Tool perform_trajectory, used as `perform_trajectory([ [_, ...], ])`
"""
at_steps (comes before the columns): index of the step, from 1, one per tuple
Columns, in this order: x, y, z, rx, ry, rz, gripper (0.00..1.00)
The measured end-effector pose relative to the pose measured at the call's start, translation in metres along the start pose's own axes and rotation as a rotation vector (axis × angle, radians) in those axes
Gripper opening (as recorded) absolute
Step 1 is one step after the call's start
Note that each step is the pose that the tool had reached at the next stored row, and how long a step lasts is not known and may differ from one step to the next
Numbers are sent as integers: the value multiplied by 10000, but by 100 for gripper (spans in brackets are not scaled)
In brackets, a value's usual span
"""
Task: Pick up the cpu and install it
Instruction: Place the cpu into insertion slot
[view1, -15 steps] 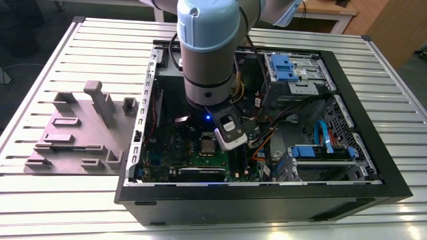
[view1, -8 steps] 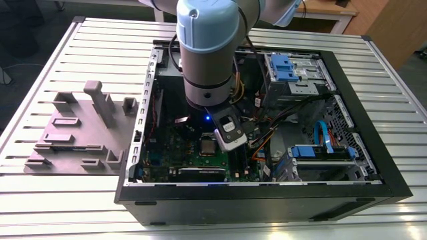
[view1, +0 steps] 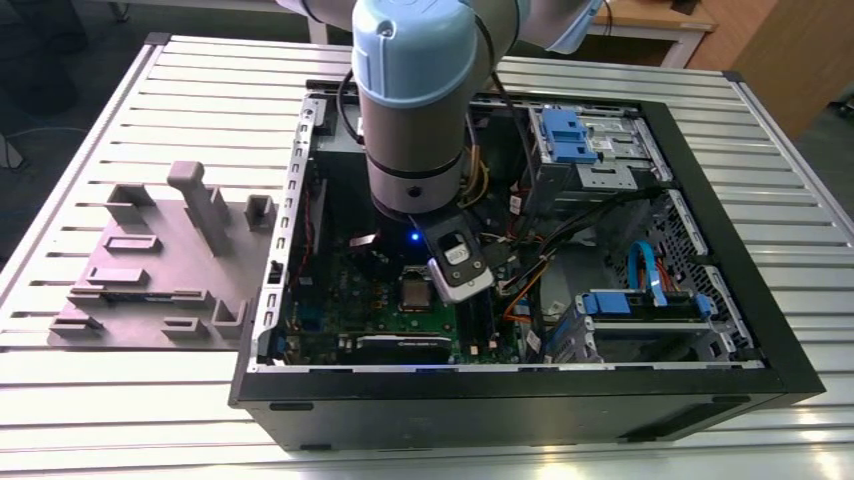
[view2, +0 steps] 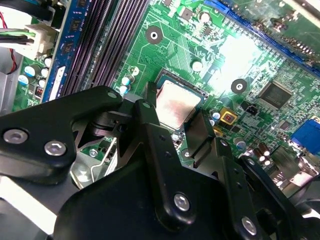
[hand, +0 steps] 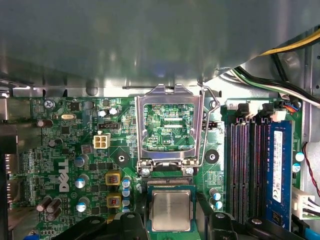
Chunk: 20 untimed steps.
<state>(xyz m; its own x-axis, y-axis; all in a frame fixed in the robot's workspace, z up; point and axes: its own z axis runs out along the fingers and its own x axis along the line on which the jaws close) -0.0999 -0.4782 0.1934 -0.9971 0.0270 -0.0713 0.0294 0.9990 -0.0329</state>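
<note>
The cpu (hand: 171, 210), a small square chip with a silvery top and a pale greenish rim, lies level at the motherboard's socket; it also shows at cpu (view2: 176, 104) and cpu (view1: 416, 293). My gripper (view2: 172, 112) is low inside the computer case, shut on the cpu with a black finger against each of two opposite sides. The fingers (hand: 131, 222) flank the chip in both wrist views. Just beyond the chip, the socket's metal load frame (hand: 167, 125) stands flipped open with its wire lever (hand: 210, 100) raised.
Long black memory slots (hand: 245, 165) and a blue slot (hand: 280, 170) run close beside the socket. Cables (hand: 270, 80) hang near the case wall. Drive cages with blue clips (view1: 577, 135) fill the case's right half. A grey fixture block (view1: 167, 255) lies on the slatted table.
</note>
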Motion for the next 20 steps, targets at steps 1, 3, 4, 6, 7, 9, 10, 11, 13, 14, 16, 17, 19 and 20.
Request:
perform_trajectory([
  [1, 0, 0, 0, 1, 0, -1, 47],
  [3, 0, 0, 0, 0, 0, -1, 47],
  [4, 0, 0, 0, 0, 0, -1, 47],
  [6, 2, 0, 3, -48, -4, 2, 47],
  [7, 5, 0, 5, -74, -9, 3, 47],
  [9, 7, 0, 5, -93, -12, 3, 47],
  [10, 7, 0, 5, -93, -12, 3, 47],
  [11, 7, 0, 5, -93, -12, 3, 47],
  [13, 8, -1, 10, -94, -12, 3, 47],
  [14, 9, -2, 12, -93, -12, 4, 47],
  [16, 8, -2, 12, -90, -11, 3, 47],
  [17, 8, -2, 12, -90, -10, 3, 47],
  [19, 8, -2, 17, -92, -12, 3, 47],
  [20, 8, -2, 17, -92, -12, 3, 47],
])
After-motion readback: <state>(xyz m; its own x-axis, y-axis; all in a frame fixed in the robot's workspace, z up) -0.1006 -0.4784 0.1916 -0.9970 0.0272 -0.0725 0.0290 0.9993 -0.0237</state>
